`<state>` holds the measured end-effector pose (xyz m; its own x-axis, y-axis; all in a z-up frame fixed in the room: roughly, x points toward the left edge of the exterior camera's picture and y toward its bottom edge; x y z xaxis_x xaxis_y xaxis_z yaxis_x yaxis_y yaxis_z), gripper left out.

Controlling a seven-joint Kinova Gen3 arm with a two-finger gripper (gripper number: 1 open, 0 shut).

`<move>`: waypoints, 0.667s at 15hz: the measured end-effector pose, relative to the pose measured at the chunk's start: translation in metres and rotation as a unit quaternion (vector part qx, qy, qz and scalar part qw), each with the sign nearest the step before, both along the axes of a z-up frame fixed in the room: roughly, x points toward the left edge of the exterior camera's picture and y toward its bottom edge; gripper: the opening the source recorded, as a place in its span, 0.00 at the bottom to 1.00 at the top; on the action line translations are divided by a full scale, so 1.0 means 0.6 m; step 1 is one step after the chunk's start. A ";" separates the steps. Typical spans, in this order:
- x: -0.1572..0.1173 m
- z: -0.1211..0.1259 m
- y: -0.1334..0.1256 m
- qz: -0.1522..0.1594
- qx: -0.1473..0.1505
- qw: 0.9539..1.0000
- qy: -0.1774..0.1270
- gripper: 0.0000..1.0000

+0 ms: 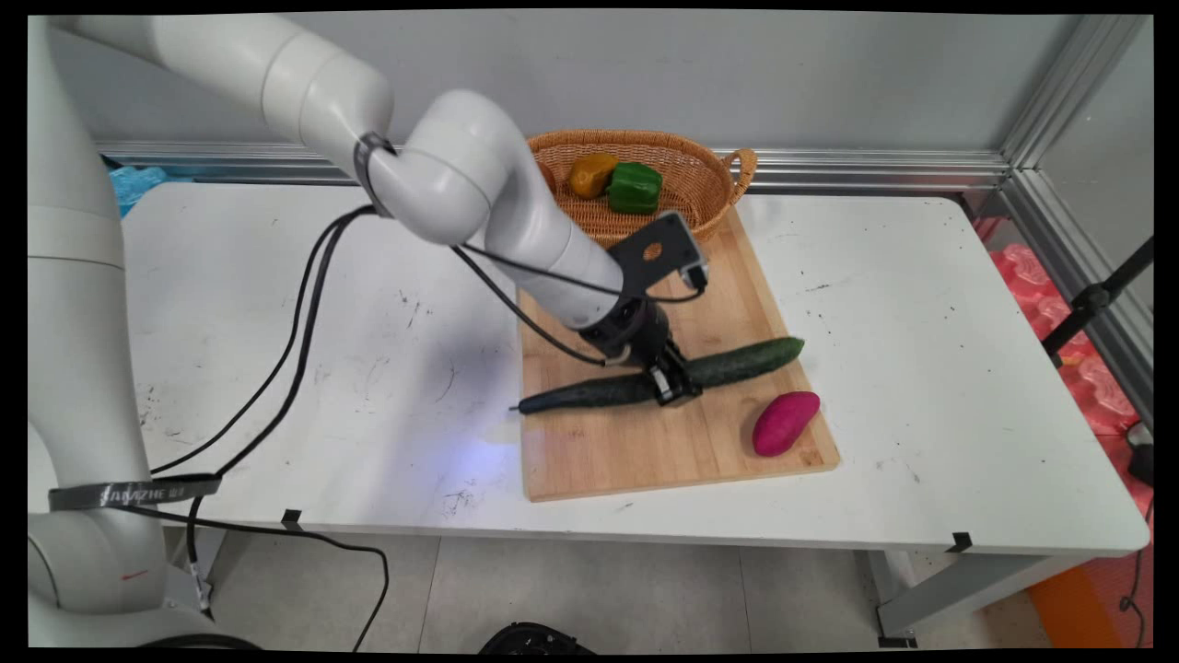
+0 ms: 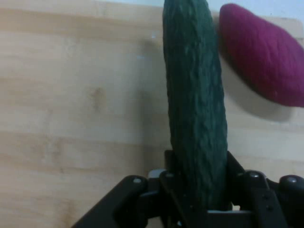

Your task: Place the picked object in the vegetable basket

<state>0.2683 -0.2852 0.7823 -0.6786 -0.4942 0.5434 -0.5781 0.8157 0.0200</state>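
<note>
The claw is down on the cutting board, pinching the cucumber about its middle, one finger on either side as the hand view shows. The cucumber lies across the board, its blunt end toward three o'clock and its thin dark tip just past the board's edge at nine o'clock; whether it rests on the wood or is a shade above it, I cannot tell. By my reading this is a grip just made on the cucumber, so any move from here would call for a firm, level hold on a long thing that could swing or slip. At about four o'clock from the claw lies a purple sweet potato, near the cucumber but apart from it. At twelve o'clock, at the board's far end, sits a wicker basket with a green pepper and a yellow pepper inside. Counted: one cucumber, one sweet potato, two peppers, one basket, one board, all on the white table.
</note>
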 end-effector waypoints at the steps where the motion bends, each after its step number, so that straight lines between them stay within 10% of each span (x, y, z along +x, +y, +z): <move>1: 0.002 0.011 -0.003 0.000 -0.003 1.000 0.001 0.00; 10: 0.004 0.158 -0.064 -0.014 -0.053 0.998 0.021 0.00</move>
